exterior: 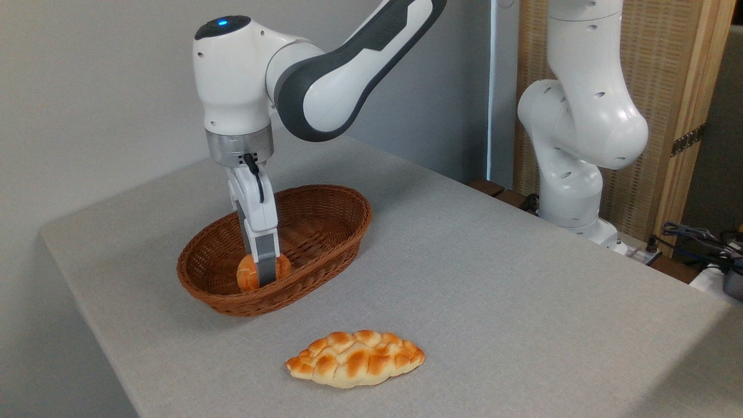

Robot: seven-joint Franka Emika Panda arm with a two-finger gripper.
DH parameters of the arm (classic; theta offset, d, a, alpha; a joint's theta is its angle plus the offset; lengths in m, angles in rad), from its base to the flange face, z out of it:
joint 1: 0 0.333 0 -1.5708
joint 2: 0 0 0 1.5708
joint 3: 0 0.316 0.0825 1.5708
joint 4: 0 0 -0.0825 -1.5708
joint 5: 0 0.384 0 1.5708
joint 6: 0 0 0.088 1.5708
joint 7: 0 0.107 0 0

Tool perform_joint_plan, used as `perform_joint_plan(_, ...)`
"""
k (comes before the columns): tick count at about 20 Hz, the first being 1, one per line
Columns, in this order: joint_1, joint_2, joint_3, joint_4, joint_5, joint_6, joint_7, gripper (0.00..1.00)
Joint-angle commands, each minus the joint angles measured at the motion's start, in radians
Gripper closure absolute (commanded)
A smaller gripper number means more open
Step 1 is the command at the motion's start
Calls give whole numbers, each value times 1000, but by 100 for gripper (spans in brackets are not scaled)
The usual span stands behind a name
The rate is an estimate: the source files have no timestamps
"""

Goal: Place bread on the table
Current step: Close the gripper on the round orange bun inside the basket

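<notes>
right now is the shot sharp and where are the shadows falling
Fixed camera: sharp overall, soft even light, no strong glare. The braided loaf and wicker basket cast faint shadows on the grey table, which darkens at its right corner. The bun in the basket is partly hidden by the gripper.

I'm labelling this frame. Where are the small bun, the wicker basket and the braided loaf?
small bun [246, 274]: fixed camera, left exposed side beside the gripper finger.
wicker basket [348, 204]: fixed camera, far right rim.
braided loaf [355, 366]: fixed camera, middle of its top.
</notes>
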State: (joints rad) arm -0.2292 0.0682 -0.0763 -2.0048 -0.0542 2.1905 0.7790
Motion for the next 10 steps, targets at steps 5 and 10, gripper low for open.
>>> perform_joint_plan(5, -2, -1, 1, -14, 8, 25, 9, 57)
perform_joint_plan(10, -4, -1, 1, -12, 8, 25, 9, 58)
